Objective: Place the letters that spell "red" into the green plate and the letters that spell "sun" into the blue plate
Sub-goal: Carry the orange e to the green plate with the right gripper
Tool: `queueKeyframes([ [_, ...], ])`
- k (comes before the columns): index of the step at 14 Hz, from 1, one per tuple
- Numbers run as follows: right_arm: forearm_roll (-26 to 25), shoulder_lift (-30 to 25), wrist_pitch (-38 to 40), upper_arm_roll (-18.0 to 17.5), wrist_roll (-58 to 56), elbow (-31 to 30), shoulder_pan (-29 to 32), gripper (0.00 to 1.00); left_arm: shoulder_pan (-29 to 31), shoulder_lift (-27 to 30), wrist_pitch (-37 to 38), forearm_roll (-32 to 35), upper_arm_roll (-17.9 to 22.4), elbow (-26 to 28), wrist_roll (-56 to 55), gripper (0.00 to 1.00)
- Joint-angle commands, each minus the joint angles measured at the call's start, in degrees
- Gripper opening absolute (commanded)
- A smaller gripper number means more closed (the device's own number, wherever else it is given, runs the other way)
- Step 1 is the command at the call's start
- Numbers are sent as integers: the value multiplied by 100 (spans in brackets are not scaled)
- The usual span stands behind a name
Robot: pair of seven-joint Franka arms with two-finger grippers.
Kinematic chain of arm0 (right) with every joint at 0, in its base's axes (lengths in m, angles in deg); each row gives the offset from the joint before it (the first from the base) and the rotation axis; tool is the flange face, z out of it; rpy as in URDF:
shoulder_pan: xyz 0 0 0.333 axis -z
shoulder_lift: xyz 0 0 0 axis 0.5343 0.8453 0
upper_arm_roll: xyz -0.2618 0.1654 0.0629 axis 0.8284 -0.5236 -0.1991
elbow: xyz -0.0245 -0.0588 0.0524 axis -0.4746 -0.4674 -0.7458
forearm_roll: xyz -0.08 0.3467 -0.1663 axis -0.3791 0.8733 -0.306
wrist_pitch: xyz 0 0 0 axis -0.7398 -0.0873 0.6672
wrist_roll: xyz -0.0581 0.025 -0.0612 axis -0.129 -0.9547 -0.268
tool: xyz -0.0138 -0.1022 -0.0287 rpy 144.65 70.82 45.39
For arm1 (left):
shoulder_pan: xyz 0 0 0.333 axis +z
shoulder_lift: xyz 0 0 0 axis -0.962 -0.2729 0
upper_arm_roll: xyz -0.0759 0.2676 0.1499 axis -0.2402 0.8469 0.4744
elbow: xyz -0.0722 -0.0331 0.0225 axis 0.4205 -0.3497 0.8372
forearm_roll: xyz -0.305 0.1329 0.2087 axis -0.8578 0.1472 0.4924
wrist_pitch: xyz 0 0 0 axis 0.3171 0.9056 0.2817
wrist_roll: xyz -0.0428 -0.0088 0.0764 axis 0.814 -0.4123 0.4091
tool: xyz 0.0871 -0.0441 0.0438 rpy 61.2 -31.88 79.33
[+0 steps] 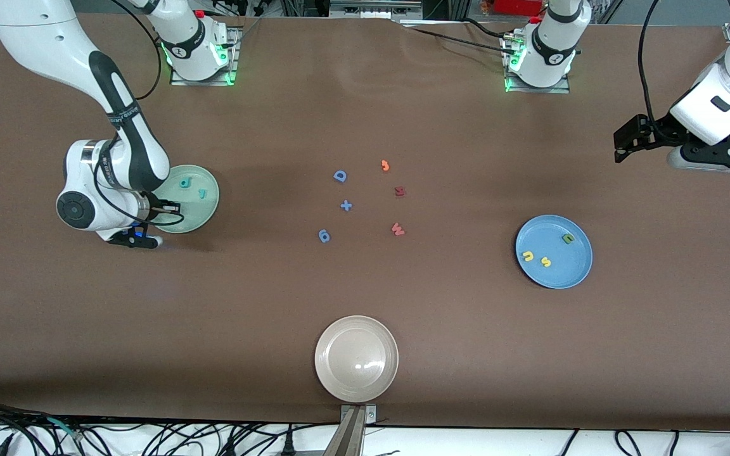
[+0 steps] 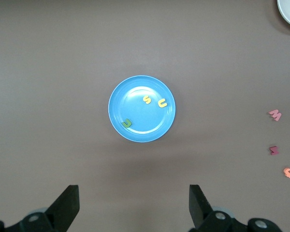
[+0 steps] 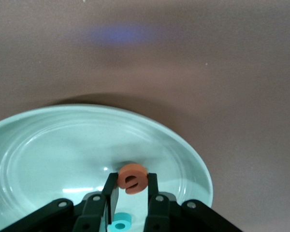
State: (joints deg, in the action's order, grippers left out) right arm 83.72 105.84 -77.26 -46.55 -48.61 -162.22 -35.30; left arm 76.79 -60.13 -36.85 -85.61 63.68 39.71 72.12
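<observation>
Standing upright between the fingers of the right gripper, the orange "e" hangs just over the green plate, pinched narrowly at its sides. The teal "d" and teal "r" lie flat in that plate. The yellow "u", yellow "s" and olive "n" lie in the blue plate. Mid-counter sit a blue "D" and red "W", and near the front edge a beige plate, well apart. The left gripper waits above the counter near the blue plate, fingers wide and empty.
</observation>
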Motion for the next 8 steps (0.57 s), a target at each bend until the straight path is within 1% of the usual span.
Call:
queueKeyframes([
  [1, 66, -113, 17, -2, -107, -82, 37, 85, 45, -85, 138, -182, -21, -193, -12, 100],
  [2, 66, -166, 35, -11, -80, -56, 37, 96, 45, -85, 138, -182, -30, -193, -12, 100],
  [3, 66, -219, 174, -11, -80, 5, 37, 99, 45, -85, 138, -182, -30, -193, -12, 100],
  [5, 66, -368, 770, -11, -80, 381, 37, 99, 54, -85, 138, -182, -30, -193, -12, 100],
  [7, 83, -386, 1648, -11, -71, 978, 37, 99, 54, -85, 138, -182, -30, -193, -12, 100],
  [8, 162, -386, 2017, -11, -80, 1181, 37, 99, 54, -85, 138, -182, -30, -193, -12, 100],
])
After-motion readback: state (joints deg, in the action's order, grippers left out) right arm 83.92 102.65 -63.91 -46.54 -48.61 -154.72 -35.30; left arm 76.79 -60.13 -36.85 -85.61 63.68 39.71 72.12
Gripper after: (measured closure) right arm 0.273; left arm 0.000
